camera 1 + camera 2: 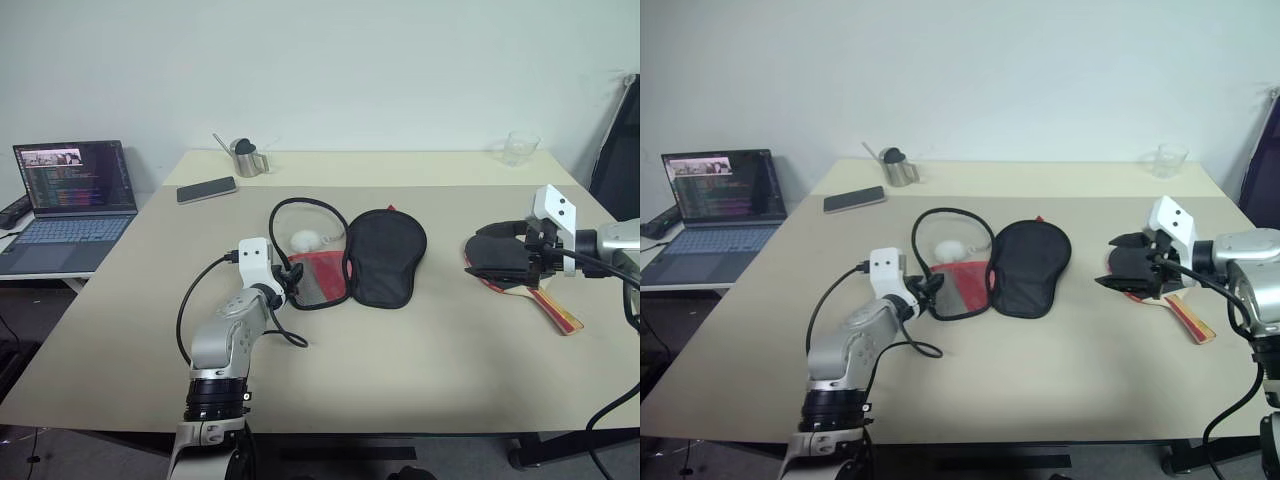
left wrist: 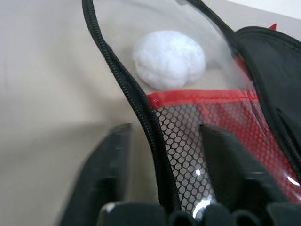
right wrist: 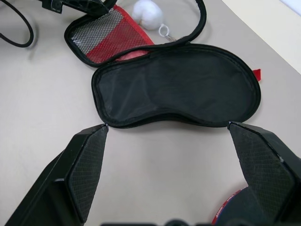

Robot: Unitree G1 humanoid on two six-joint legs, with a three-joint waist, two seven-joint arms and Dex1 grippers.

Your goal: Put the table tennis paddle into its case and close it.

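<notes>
The case lies unzipped and spread flat mid-table. Its black half (image 1: 385, 255) is on the right, and the red and mesh half (image 1: 318, 277) with a clear window is on the left. The white ball pull (image 1: 305, 239) rests inside the zipper loop. My left gripper (image 1: 292, 278) is at the mesh half's near-left edge. It is open, and its fingers (image 2: 101, 174) straddle the zipper rim (image 2: 141, 117) without pinching it. The table tennis paddle (image 1: 556, 310) lies on the table at the right, its blade mostly hidden under my right gripper (image 1: 490, 258). That gripper hovers wide open, holding nothing, and points toward the case (image 3: 178, 87).
A black phone (image 1: 206, 189) and a metal jug (image 1: 246, 157) stand at the back left. A glass (image 1: 520, 148) is at the back right. A laptop (image 1: 70, 200) sits on a lower side table to the left. A black cable (image 1: 288, 338) loops beside my left wrist.
</notes>
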